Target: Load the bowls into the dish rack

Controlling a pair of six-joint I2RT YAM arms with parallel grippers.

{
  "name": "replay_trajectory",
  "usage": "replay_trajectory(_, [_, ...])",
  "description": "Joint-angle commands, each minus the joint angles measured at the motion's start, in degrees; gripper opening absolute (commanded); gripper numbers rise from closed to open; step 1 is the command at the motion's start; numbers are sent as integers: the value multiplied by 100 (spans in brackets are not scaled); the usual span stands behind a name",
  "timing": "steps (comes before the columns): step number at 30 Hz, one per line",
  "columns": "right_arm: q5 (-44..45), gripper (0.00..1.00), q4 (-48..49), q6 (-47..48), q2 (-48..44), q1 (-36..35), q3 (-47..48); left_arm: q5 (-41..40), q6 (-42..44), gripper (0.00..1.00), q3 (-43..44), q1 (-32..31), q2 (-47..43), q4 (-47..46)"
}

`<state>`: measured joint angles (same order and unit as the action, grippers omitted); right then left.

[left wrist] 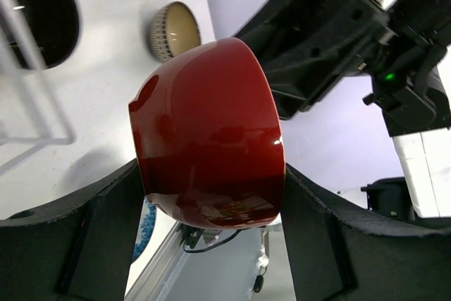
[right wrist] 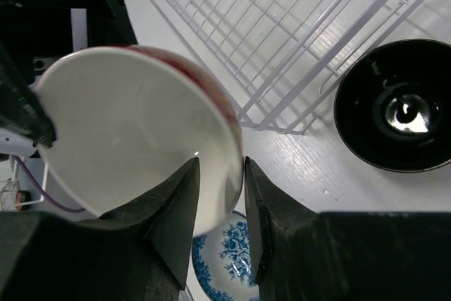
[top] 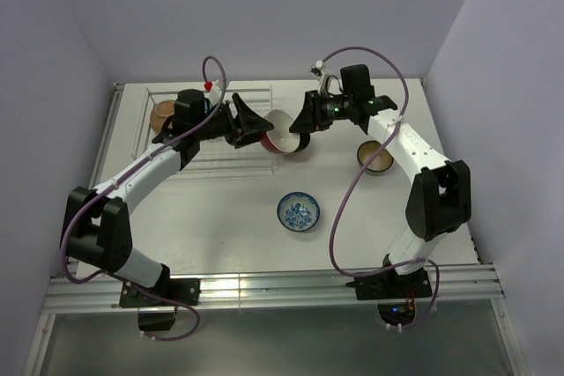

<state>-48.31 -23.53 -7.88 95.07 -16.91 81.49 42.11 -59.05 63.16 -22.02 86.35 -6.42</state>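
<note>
The bowl that is red outside and white inside [top: 280,132] hangs tilted in the air between both grippers, just off the right end of the white wire dish rack [top: 251,87]. My left gripper [top: 264,128] straddles its red base [left wrist: 208,139], with both fingers against its sides. My right gripper [top: 301,123] is opening around its rim [right wrist: 229,132], one finger inside the white bowl and one outside. A tan-brown bowl [top: 161,116] sits in the rack's left end. On the table lie the blue-and-white bowl [top: 299,211], a tan bowl [top: 374,157] and a black bowl [right wrist: 398,107].
The rack's grid [right wrist: 282,40] lies just beyond the held bowl in the right wrist view. The black bowl [right wrist: 225,259] is roughly below my right fingers. White walls enclose the table on the left, back and right.
</note>
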Motion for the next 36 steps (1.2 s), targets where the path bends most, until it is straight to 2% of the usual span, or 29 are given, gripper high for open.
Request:
replay_trajectory(1, [-248, 41, 217, -196, 117, -41, 402, 131, -309, 0, -84, 207, -127, -677])
replay_trajectory(7, [-275, 54, 226, -328, 495, -67, 719, 149, -301, 0, -146, 487, -92, -695])
replay_trajectory(8, [-258, 60, 243, -354, 521, -76, 754, 140, -274, 0, -146, 540, -57, -651])
replay_trajectory(11, [-161, 64, 296, -451, 600, -76, 789, 140, -73, 0, -41, 778, 57, -458])
replay_trajectory(17, [33, 65, 296, -715, 917, -76, 991, 61, 753, 0, 600, 1252, 443, 122])
replay_trajectory(29, [50, 63, 217, -970, 1462, -225, 1325, -440, 3265, 0, 2928, 1552, 1656, 2082])
replay_trajectory(36, [85, 63, -11, -1128, 1831, -296, 1518, -748, 3865, 0, 3484, 1552, 2088, 2496])
